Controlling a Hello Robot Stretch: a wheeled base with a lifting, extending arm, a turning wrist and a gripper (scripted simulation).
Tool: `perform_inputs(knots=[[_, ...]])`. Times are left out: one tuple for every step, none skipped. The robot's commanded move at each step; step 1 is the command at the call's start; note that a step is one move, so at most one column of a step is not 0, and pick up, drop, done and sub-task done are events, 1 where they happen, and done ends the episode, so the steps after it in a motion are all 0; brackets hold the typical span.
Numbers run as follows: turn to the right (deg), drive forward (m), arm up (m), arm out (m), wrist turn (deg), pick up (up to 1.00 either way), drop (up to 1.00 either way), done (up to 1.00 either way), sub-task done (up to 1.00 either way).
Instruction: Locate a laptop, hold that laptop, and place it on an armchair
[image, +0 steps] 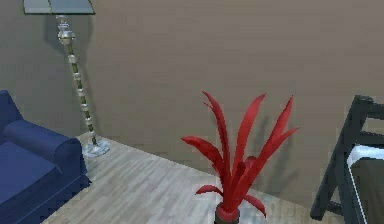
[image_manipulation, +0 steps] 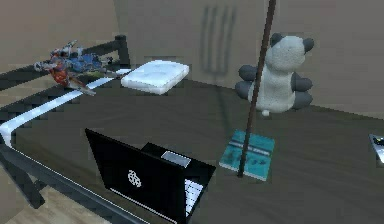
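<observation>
A black laptop (image_manipulation: 150, 175) stands with its lid up on the near edge of a dark bed (image_manipulation: 330, 170), low in the arm side view; its lid's back and part of its keyboard face me. A blue armchair (image: 35, 155) stands at the forward view's left edge, on the wooden floor by the wall.
A white pillow (image_manipulation: 156, 76), a grey-and-white teddy bear (image_manipulation: 277, 78), a teal book (image_manipulation: 249, 154) and small clutter (image_manipulation: 72, 68) lie on the bed. A thin dark pole (image_manipulation: 257, 85) crosses the view. A floor lamp (image: 78, 80), a red plant (image: 238, 160) and the dark bed frame (image: 345, 150) stand ahead.
</observation>
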Motion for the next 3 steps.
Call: perform_inputs(knots=[[0.0, 0.00, 0.36, 0.00, 0.0, 0.00, 0.00, 0.00, 0.00], [0.0, 0.00, 0.00, 0.06, 0.0, 0.00, 0.00, 0.00, 0.00], [0.0, 0.00, 0.00, 0.00, 45.0, 0.00, 0.00, 0.00, 0.00]])
